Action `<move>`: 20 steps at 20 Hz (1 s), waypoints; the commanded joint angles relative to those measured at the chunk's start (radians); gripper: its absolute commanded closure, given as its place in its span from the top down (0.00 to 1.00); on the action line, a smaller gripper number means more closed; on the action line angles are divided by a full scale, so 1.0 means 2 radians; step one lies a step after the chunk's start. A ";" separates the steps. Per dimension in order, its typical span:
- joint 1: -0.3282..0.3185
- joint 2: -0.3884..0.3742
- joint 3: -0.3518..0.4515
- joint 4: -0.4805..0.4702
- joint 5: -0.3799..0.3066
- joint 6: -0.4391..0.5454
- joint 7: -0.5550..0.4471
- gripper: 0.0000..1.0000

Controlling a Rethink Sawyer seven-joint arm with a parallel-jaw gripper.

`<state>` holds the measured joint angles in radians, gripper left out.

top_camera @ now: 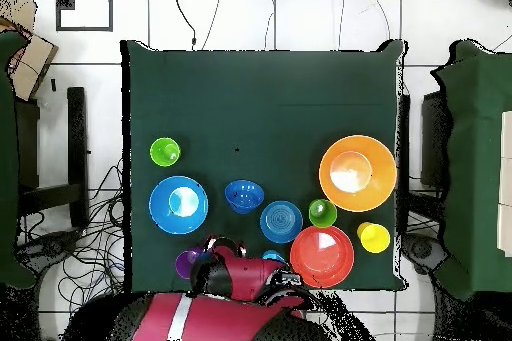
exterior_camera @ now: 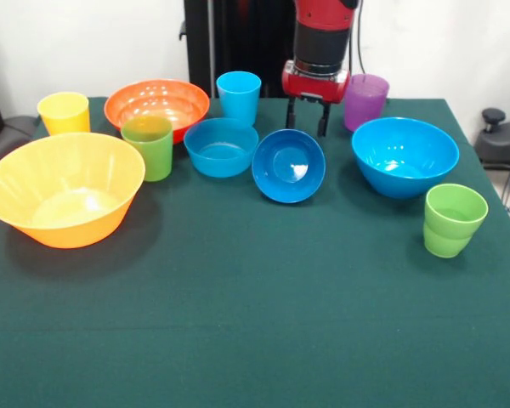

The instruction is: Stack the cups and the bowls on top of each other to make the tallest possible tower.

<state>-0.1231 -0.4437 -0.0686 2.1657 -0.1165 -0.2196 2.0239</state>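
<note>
My gripper (exterior_camera: 307,121) hangs open and empty at the table's far side, just behind the small dark blue bowl (exterior_camera: 289,166), which seems tipped toward the camera. The purple cup (exterior_camera: 365,100) is to its right and the light blue cup (exterior_camera: 238,96) to its left. The medium light blue bowl (exterior_camera: 221,146), big light blue bowl (exterior_camera: 405,155), orange-red bowl (exterior_camera: 157,104) and big yellow-orange bowl (exterior_camera: 64,187) stand apart, none nested. A yellow cup (exterior_camera: 64,112) and two green cups (exterior_camera: 148,146) (exterior_camera: 453,219) stand singly. No tower shows.
The green cloth table (exterior_camera: 255,323) stretches toward the camera in front of the row of cups and bowls. In the overhead view the red arm (top_camera: 230,287) covers the table's near edge and part of the light blue cup (top_camera: 272,255).
</note>
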 commanded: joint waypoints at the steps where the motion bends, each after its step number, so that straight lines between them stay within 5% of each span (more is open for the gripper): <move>1: 0.001 0.049 0.026 -0.033 -0.005 -0.039 0.074 1.00; 10: -0.023 0.074 0.036 -0.069 -0.019 -0.032 0.051 1.00; 20: -0.051 0.068 0.059 -0.125 -0.040 0.041 0.011 1.00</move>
<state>-0.1866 -0.3731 -0.0439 2.1582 -0.1788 -0.2336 2.0239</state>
